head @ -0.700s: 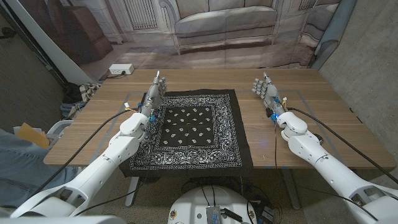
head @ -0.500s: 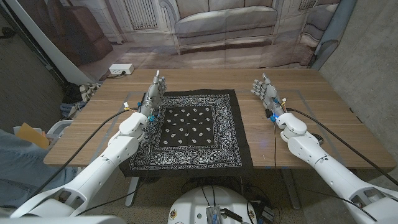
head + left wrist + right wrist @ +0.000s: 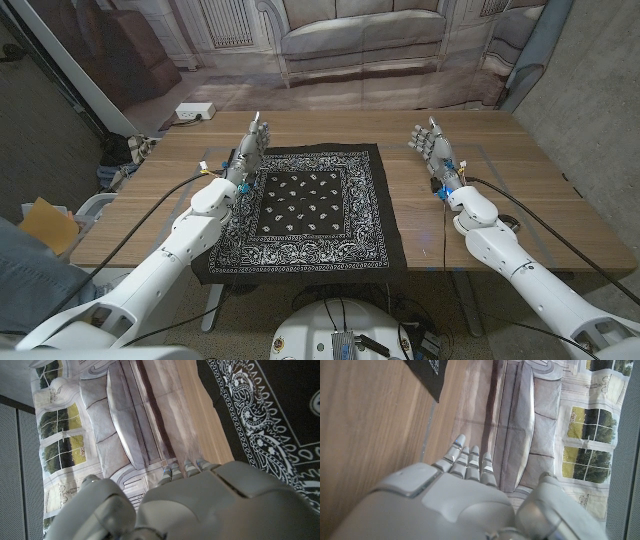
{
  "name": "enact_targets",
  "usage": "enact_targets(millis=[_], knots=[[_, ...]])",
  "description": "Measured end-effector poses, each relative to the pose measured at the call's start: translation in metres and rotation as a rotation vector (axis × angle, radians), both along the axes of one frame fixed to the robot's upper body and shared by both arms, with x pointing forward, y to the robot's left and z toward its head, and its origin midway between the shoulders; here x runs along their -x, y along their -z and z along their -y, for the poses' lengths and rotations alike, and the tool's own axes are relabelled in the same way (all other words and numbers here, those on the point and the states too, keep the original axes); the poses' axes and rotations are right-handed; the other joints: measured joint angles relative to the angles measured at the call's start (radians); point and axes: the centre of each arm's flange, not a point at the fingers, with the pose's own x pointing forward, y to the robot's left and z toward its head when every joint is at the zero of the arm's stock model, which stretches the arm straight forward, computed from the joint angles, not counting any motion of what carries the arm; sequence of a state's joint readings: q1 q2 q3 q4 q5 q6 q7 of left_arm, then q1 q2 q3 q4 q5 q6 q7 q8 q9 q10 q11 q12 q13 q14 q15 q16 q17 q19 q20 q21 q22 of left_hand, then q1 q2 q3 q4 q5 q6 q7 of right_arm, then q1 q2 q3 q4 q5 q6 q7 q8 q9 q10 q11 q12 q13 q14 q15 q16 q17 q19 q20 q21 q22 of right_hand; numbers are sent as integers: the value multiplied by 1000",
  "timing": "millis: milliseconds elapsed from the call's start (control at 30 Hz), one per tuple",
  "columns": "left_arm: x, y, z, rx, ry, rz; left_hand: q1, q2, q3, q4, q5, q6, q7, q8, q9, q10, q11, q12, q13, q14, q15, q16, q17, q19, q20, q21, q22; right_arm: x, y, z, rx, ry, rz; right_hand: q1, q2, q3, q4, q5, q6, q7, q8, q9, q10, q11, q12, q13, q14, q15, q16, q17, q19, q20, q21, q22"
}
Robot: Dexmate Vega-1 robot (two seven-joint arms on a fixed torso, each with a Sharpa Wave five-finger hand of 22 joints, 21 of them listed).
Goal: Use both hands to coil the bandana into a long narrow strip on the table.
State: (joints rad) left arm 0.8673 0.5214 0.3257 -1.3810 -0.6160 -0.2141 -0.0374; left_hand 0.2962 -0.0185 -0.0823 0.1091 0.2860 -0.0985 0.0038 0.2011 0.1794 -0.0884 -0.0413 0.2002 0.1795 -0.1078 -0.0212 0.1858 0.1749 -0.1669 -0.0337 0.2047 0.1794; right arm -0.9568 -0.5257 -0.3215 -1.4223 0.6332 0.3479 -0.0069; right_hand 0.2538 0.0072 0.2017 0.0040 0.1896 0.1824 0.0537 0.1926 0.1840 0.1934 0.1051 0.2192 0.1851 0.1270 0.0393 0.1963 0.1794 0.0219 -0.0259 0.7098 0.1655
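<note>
The bandana [image 3: 312, 210] is spread flat at the middle of the table [image 3: 520, 205], its near edge hanging over the 6 o'clock rim. The left hand [image 3: 250, 145] is held empty with fingers extended at the cloth's 10 o'clock corner; the right hand [image 3: 432, 146], likewise empty and extended, stands apart at 2 o'clock. Both far corners are best pinched together, so that the roll is kept even.

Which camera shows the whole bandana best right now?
The head view: the bandana lies spread flat on the table, all four edges visible. The left wrist view catches only a patterned stretch of it, and the right wrist view only one dark corner.
</note>
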Motion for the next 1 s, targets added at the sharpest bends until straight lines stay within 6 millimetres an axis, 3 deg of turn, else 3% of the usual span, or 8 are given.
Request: enact_targets(millis=[467, 1000], knots=[[11, -7, 11, 0, -5, 17, 5, 19, 0, 0, 0, 0, 0, 0, 0, 2, 2, 0, 0, 4, 3, 0, 0, 0, 0, 0, 0, 28, -5, 25, 26, 11, 73, 4, 4, 0, -8, 0, 15, -15, 4, 0, 23, -13, 8, 0, 19, -12, 4, 0, 22, -8, -11, 0], [25, 4, 30, 30, -19, 27, 26, 21, 3, -3, 0, 24, 1, 6, 0, 21, 2, 4, 0, 28, 1, 8, 0, 8, 0, 0, 0, 63, -1, 56, 101, 35, 135, 18, 8, 3, -22, 0, 34, -34, 4, 0, 41, -30, 8, 0, 43, -29, 4, 0, 46, -10, -26, 0]])
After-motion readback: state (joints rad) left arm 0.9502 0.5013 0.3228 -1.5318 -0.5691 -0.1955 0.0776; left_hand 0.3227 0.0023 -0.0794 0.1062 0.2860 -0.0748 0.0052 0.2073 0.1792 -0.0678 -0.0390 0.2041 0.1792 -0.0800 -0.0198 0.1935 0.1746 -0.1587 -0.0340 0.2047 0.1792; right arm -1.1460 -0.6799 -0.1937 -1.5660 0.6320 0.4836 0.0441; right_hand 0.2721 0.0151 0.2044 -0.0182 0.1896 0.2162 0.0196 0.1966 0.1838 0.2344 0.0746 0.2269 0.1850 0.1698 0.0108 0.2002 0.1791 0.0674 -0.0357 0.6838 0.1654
